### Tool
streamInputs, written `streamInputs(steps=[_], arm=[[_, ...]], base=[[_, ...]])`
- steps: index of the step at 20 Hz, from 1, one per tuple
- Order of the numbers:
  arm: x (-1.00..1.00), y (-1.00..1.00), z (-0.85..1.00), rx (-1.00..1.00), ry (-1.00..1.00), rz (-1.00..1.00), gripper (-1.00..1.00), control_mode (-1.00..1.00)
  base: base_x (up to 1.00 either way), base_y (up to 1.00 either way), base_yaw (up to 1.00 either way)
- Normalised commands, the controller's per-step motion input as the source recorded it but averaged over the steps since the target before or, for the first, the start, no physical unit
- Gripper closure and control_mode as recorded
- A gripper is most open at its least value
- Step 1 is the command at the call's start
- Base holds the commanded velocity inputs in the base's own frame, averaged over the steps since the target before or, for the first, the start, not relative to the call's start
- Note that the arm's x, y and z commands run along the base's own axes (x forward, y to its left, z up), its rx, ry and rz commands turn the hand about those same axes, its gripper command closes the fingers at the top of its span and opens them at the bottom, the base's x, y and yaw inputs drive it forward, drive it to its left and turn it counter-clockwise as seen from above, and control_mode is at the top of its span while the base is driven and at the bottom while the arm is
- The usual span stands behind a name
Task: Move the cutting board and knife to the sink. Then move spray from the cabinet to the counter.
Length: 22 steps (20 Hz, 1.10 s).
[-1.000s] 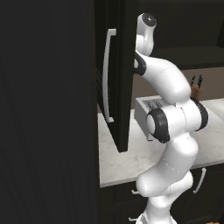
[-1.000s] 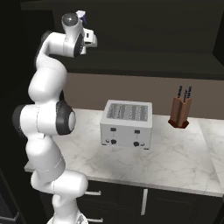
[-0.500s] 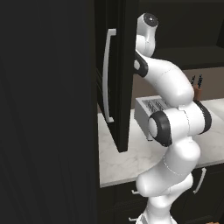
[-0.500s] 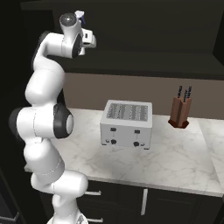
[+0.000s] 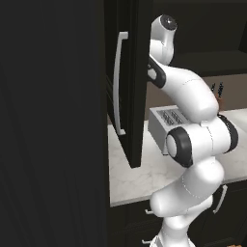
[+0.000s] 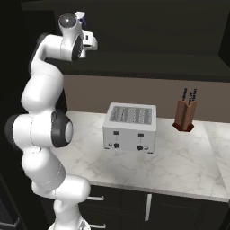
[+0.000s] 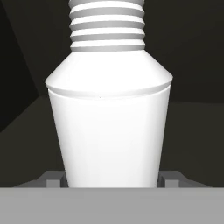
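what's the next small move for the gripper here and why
Probably keep the gripper closed on the spray bottle and draw it back out of the cabinet. In the hand view the white bottle stands upright and centred right in front of the camera, with a finger tip on each side of its base, inside the dark cabinet. The pads already hold it.

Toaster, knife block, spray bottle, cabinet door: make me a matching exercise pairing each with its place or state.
Things:
1. toaster
2. knife block
3. spray bottle
4. cabinet door

Places or states:
A. swung open over the counter
B. close up in the hand view, between the fingers
C. middle of the counter
D. by the back wall, right of the toaster

Pairs: 1-C, 2-D, 3-B, 4-A
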Motion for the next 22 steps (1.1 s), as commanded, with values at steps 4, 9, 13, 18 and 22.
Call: streamInputs(steps=[4,9,13,18,22], arm=[[-0.25,0.00,0.00,0.00,0.00,0.00,1.00,-1.00],[-0.28,0.00,0.01,0.00,0.00,0.00,1.00,-1.00],[-0.32,0.00,0.00,0.00,0.00,0.00,1.00,-1.00],[-0.36,0.00,0.00,0.01,0.00,0.00,1.00,-1.00],[-0.40,0.00,0.03,0.01,-0.01,0.00,1.00,-1.00]], base=[[0.00,0.00,0.00],[0.00,0.00,0.00],[0.00,0.00,0.00],[0.00,0.00,0.00],[0.00,0.00,0.00]])
